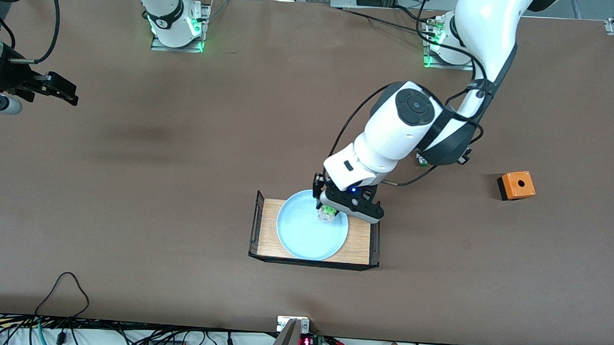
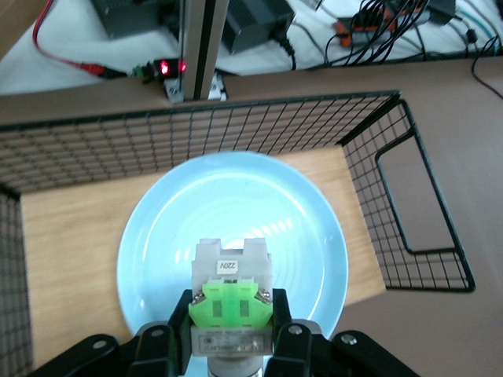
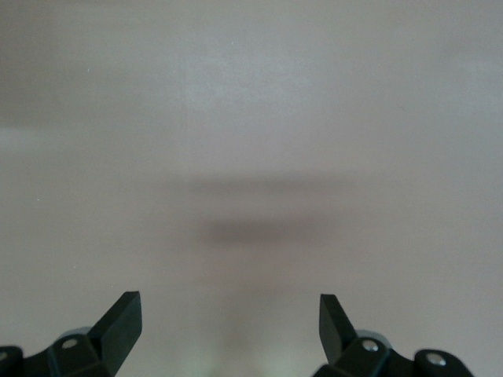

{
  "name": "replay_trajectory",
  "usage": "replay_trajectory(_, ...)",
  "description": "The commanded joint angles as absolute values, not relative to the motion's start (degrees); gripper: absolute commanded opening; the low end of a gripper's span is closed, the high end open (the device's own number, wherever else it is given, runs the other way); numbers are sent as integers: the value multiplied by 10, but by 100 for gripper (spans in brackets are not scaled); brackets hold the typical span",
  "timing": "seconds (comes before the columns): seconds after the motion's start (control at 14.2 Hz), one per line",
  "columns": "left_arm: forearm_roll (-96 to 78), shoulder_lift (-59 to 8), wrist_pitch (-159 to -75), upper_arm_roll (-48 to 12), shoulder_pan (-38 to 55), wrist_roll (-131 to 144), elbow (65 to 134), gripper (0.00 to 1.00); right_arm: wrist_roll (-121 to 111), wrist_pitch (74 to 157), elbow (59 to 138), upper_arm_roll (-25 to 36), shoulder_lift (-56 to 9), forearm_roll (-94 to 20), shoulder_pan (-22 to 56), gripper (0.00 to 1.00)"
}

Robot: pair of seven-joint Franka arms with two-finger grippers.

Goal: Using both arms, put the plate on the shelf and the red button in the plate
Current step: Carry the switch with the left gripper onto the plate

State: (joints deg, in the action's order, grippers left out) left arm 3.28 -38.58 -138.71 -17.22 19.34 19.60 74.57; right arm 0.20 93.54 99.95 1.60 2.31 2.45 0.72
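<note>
The pale blue plate (image 1: 304, 234) (image 2: 236, 204) lies in a black wire basket (image 1: 257, 222) (image 2: 196, 133) with a wooden floor. My left gripper (image 1: 328, 211) (image 2: 232, 310) hangs just over the plate's edge toward the robots and is shut on the red button (image 1: 328, 214) (image 2: 230, 283). The button's whitish body and bright green block show between the fingers; its red cap is hidden inside the gripper. My right gripper (image 1: 69, 93) (image 3: 229, 314) waits open and empty over bare table at the right arm's end.
An orange box (image 1: 516, 185) with a round hole stands toward the left arm's end of the table. A small green-lit switch (image 1: 420, 160) peeks out under the left arm's elbow. Cables and electronics (image 1: 299, 340) line the table edge nearest the front camera.
</note>
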Motion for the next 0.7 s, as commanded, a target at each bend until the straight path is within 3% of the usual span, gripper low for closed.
replay_trajectory(0.0, 54, -429, -1423, -156, 212, 165, 694, 29, -2, 935, 993, 15, 23, 18, 1, 100)
replay_trajectory(0.63, 84, -461, -1445, -143, 214, 163, 700, 36, -1, 940, 993, 16, 23, 17, -1, 100)
